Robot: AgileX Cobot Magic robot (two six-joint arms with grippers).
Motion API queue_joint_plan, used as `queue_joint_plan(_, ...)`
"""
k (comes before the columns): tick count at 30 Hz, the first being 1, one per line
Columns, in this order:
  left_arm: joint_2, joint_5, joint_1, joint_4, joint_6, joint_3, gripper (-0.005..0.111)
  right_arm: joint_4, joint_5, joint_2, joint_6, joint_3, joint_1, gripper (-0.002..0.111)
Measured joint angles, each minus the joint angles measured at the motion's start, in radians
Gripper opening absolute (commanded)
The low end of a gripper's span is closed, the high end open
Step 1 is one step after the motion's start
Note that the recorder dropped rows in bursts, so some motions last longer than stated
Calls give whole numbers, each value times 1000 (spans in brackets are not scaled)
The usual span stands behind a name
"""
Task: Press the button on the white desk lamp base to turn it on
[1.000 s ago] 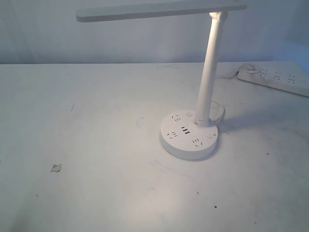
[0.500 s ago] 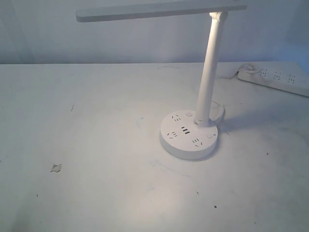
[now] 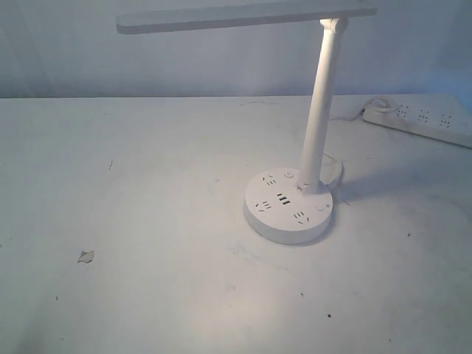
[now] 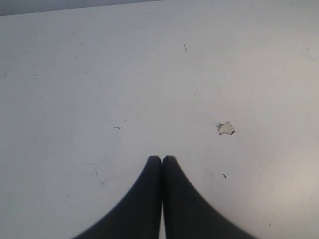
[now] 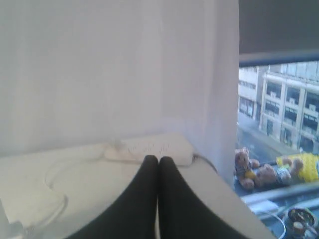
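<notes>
Neither arm shows in the exterior view, and the press looks already done. The white desk lamp [image 3: 321,110] stands right of centre on the tabletop [image 3: 147,184], and nothing touches the white desk lamp base [image 3: 289,210] or its small round buttons. The bar head looks lit. The whole reach and press seem done. The left gripper [image 4: 162,160] has its fingers pressed together on nothing, above bare tabletop near a small scrap [image 4: 226,128]. The right gripper [image 5: 158,160], likewise closed and empty, points toward the power strip [image 5: 149,147] at the far right.
</notes>
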Motion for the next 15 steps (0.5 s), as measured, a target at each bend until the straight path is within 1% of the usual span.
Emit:
queue_joint_plan(2, 0, 0, 0, 0, 0, 0, 0, 8, 10, 0, -2, 39, 0, 0)
queue_joint_plan(5, 0, 0, 0, 0, 0, 0, 0, 89, 22, 0, -43, 97, 17, 0)
queue_joint_plan(7, 0, 0, 0, 0, 0, 0, 0, 150, 57, 0, -71, 107, 40, 0)
queue_joint_plan(10, 0, 0, 0, 0, 0, 0, 0, 188, 130, 0, -104, 109, 70, 0)
queue_joint_plan(15, 0, 0, 0, 0, 0, 0, 0, 220, 165, 0, -282, 109, 101, 0)
